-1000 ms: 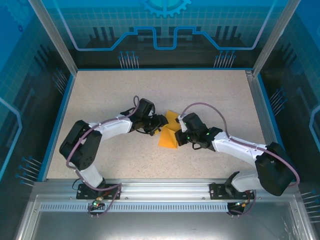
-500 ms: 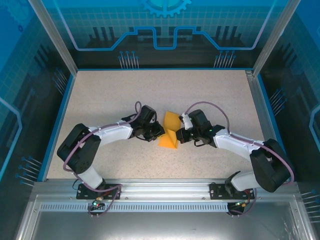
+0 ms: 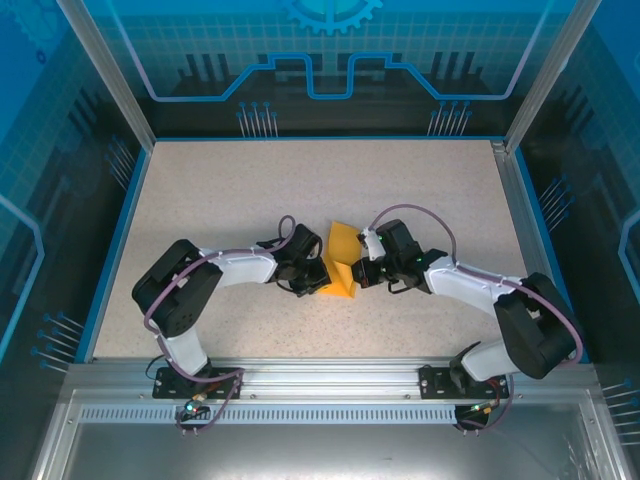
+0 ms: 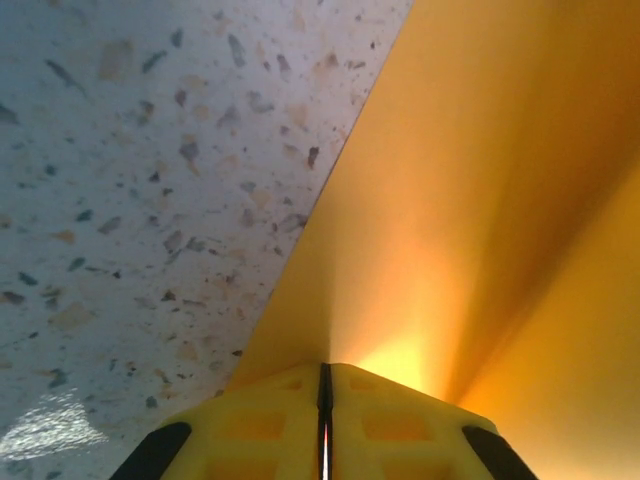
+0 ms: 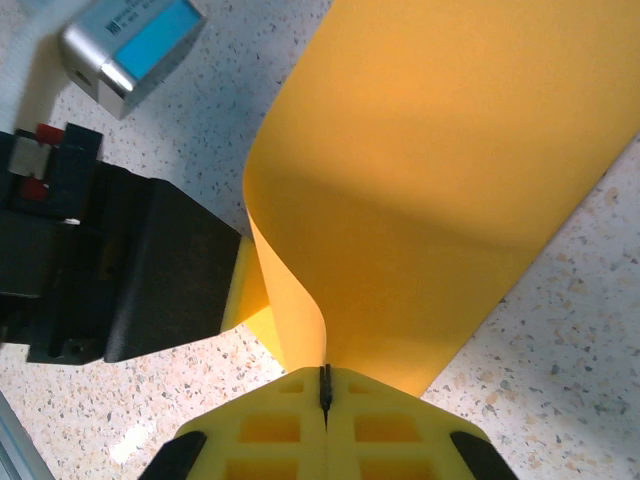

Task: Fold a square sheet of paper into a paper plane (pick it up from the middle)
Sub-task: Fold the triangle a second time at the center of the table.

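Top external, left pincer (image 3: 318, 274), right pincer (image 3: 358, 274) clamped on sheet (image 3: 343, 243) edges, open tabletop (image 3: 300, 180) around

My robot test cell in a lab, speckled table (image 3: 420, 190) walled by blue panels (image 3: 330, 50) printed with circuit and gear art, aluminium posts (image 3: 105, 70), my left arm (image 3: 238, 265) and right arm (image 3: 470, 285) bolted to a metal rail (image 3: 320, 375)

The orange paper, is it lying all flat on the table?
No, the square sheet of paper bends up in a curve from the right gripper, which is pinched shut on its edge.
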